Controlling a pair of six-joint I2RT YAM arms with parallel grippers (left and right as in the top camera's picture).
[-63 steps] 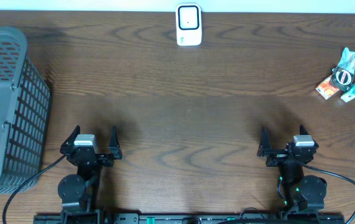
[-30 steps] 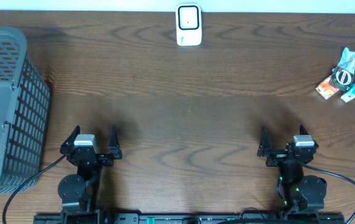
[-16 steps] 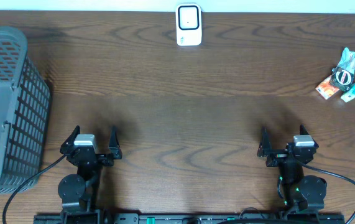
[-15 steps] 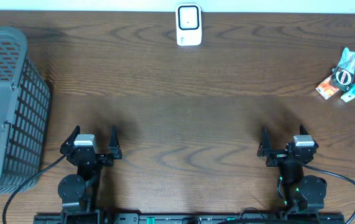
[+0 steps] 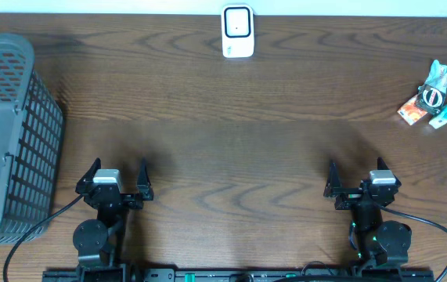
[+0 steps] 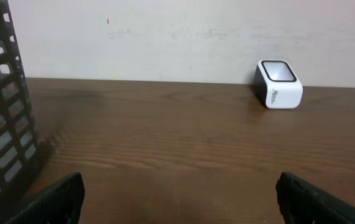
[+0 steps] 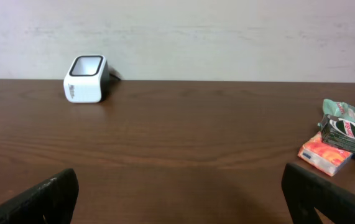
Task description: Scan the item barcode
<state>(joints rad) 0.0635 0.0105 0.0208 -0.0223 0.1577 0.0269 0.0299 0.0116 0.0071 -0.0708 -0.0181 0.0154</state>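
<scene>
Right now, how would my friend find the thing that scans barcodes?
Look along the far edge of the dark wooden table. Near its middle stands the barcode scanner. It is a small white box with a dark-rimmed window, unlike the colourful packets far right.

The grey plastic lattice basket [image 5: 8, 133] is cut off by the overhead view's left edge. The small heap of colourful snack packets [image 5: 434, 98] is clipped at the right edge. Their print is too small to be read; perhaps four are heaped there. The lettering on the white box-shaped barcode scanner [image 6: 278, 84] cannot be made out.
</scene>
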